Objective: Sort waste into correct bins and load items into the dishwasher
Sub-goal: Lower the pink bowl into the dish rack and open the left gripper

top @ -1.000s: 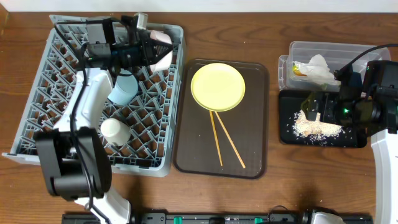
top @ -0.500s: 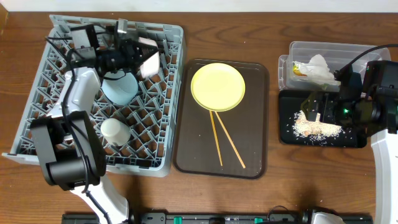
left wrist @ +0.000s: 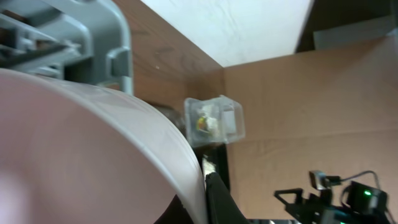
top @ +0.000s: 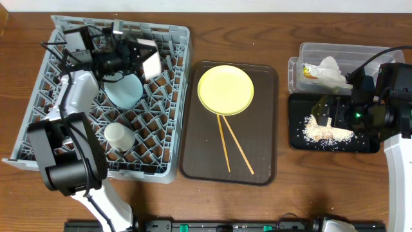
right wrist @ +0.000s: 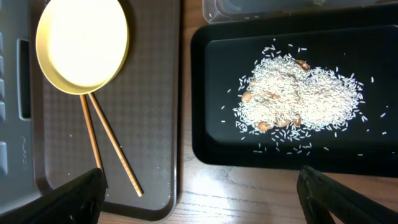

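Over the grey dish rack (top: pixel 161 154) the left arm has swung leftward, bringing the white bowl (top: pixel 152 62) above the top rows beside the light blue bowl (top: pixel 123 90). The left gripper (top: pixel 141 55) is clamped tight on the bowl's rim (setting down looks near). The right gripper (top: pixel 325 111) hangs wide open and empty over the black tray (top: pixel 364 145), and the yellow plate (top: pixel 225 89) and chopsticks (top: pixel 235 147) are not yet loaded.

The plate (top: pixel 225 89) was yellow, the lattice-patterned rack (top: pixel 161 138) grey, the serving tray (top: pixel 264 138) dark brown, the bowl (top: pixel 123 91) light blue, the crumbs (top: pixel 328 133) white on a black tray (top: pixel 297 111).
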Controlling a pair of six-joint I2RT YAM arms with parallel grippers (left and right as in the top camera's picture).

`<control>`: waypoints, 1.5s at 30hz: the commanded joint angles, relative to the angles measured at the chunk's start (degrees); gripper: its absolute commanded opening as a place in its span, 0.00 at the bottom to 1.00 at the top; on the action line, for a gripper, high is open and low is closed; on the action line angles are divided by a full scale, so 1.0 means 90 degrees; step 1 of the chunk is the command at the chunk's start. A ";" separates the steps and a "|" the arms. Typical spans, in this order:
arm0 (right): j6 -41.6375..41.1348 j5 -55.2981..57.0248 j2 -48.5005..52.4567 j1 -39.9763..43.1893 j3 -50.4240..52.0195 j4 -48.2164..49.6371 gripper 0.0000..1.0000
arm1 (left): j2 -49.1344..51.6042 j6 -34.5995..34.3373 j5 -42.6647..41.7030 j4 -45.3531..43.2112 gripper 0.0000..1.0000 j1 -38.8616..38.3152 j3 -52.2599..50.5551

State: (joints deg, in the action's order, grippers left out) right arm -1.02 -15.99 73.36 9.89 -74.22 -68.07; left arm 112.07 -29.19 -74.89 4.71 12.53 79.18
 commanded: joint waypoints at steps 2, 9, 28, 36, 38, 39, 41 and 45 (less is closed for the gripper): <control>-0.0024 0.0012 -0.0039 0.0066 -0.0097 -0.0015 0.96 | 0.0109 -0.0828 -0.0296 -0.0262 0.06 -0.0175 -0.0022; -0.0024 0.0012 -0.0039 0.0066 -0.0097 -0.0019 0.96 | 0.0109 -0.0964 -0.0095 -0.0248 0.06 -0.0267 -0.0022; -0.0024 0.0012 -0.0039 0.0066 -0.0097 -0.0063 0.96 | 0.0109 -0.0119 0.1239 0.1265 0.38 0.0189 -0.0027; -0.0024 0.0012 -0.0039 0.0066 -0.0100 -0.0061 0.96 | -0.0022 0.0534 0.1239 0.1766 0.58 0.0546 -0.0027; -0.0024 0.0012 -0.0039 0.0066 -0.0100 -0.0061 0.96 | -0.0109 0.0573 0.1239 0.1763 0.62 0.0546 -0.0027; -0.0024 0.0012 -0.0039 0.0066 -0.0100 -0.0061 0.96 | -0.0168 0.0580 0.1246 0.1763 0.63 0.0546 -0.0027; -0.0024 0.0012 -0.0039 0.0066 -0.0097 -0.0061 0.96 | -0.0308 0.0583 0.1299 0.1766 0.67 0.0546 -0.0027; -0.0024 0.0012 -0.0039 0.0066 -0.0100 -0.0061 0.96 | -0.0651 0.0576 0.2013 0.2089 0.74 0.0546 -0.0027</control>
State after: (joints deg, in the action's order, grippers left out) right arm -1.02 -15.99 73.36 9.89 -74.22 -68.55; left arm 110.74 -25.30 -62.74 21.26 17.26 79.09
